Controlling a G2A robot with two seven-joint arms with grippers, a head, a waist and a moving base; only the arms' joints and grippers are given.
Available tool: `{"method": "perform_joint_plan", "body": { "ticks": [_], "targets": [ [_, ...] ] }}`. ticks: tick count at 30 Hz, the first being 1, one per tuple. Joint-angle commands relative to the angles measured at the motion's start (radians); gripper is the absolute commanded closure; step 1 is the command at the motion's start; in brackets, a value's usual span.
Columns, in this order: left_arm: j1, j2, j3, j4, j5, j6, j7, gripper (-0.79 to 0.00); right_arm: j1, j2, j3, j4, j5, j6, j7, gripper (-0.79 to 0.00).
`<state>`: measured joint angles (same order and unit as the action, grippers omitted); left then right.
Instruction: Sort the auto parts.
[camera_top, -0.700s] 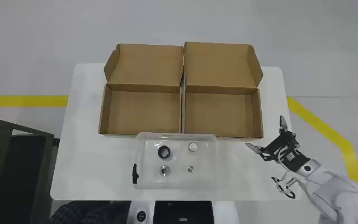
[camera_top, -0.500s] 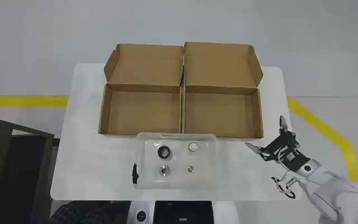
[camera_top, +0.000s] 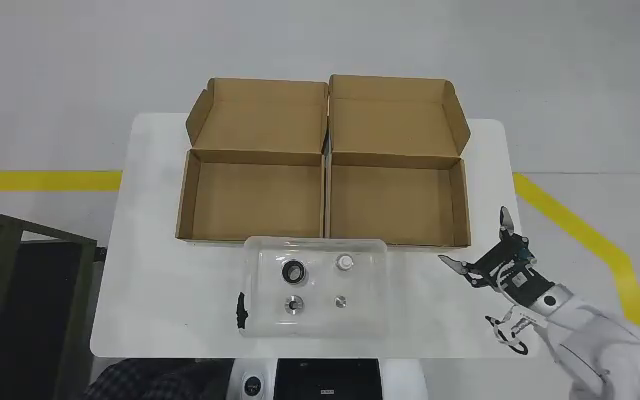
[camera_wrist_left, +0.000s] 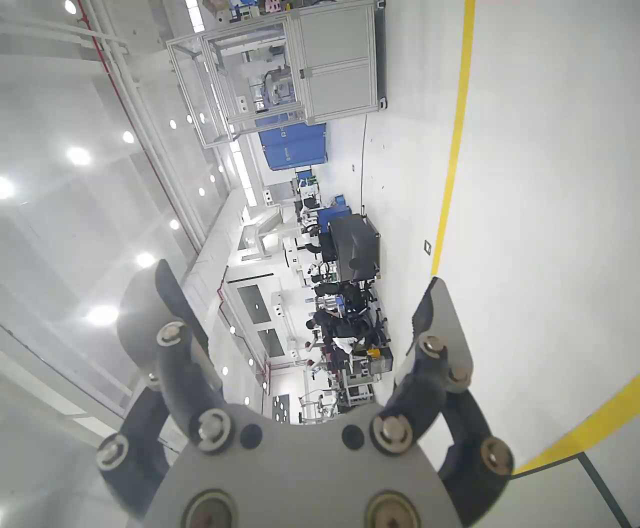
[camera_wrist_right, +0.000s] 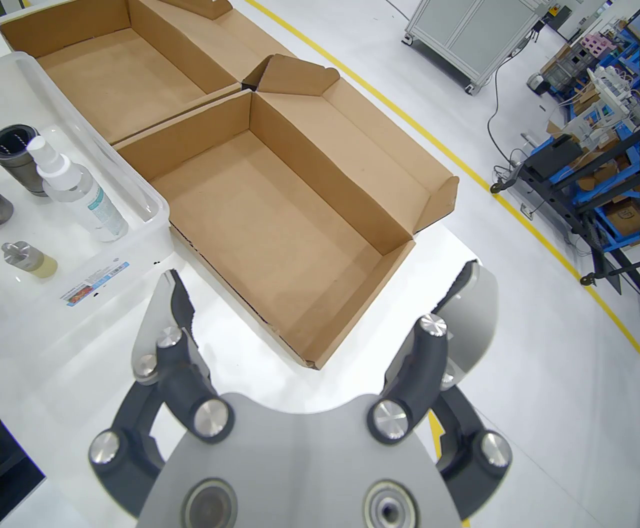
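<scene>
Our right gripper (camera_top: 472, 236) hangs over the right edge of the table (camera_top: 150, 300), its fingers spread wide with nothing between them. Just ahead of it sits the near corner of the right box (camera_top: 397, 205), open side up. That box touches the left box (camera_top: 250, 200), which lies farther off. To the gripper's left lies the clear tray (camera_top: 315, 245). In it the spray bottle (camera_top: 344, 263) stands nearest the gripper, its long axis upright and its nozzle pointing up. Past the bottle, the black cylinder (camera_top: 293, 271) stands on end with its bore facing up. A small pin (camera_top: 341, 301) also stands upright, with a round metal part (camera_top: 293, 304) beyond it. Our left gripper (camera_wrist_left: 297, 274) points out at the room, wide open and empty.
</scene>
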<state>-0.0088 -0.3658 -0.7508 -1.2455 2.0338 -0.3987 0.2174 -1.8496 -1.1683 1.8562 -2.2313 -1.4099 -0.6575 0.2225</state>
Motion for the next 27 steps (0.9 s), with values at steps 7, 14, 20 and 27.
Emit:
{"method": "perform_joint_plan", "body": {
  "ticks": [7,14,20,27],
  "targets": [
    [0.000,0.000,0.000,0.000,0.000,0.000,0.000,-0.785,0.009,0.002,-0.032,0.017,0.011,-0.014,-0.002,-0.785],
    [0.000,0.000,0.000,0.000,0.000,0.000,0.000,-0.785,0.053,0.008,-0.118,0.039,0.032,-0.069,0.032,-0.785],
    [0.000,0.000,0.000,0.000,0.000,0.000,0.000,-0.785,0.105,0.010,-0.205,0.053,0.056,-0.093,0.061,-0.785],
    [0.000,0.000,0.000,0.000,0.000,0.000,0.000,-0.785,0.177,0.012,-0.324,0.062,0.076,-0.123,0.100,-0.785]
  ]
}}
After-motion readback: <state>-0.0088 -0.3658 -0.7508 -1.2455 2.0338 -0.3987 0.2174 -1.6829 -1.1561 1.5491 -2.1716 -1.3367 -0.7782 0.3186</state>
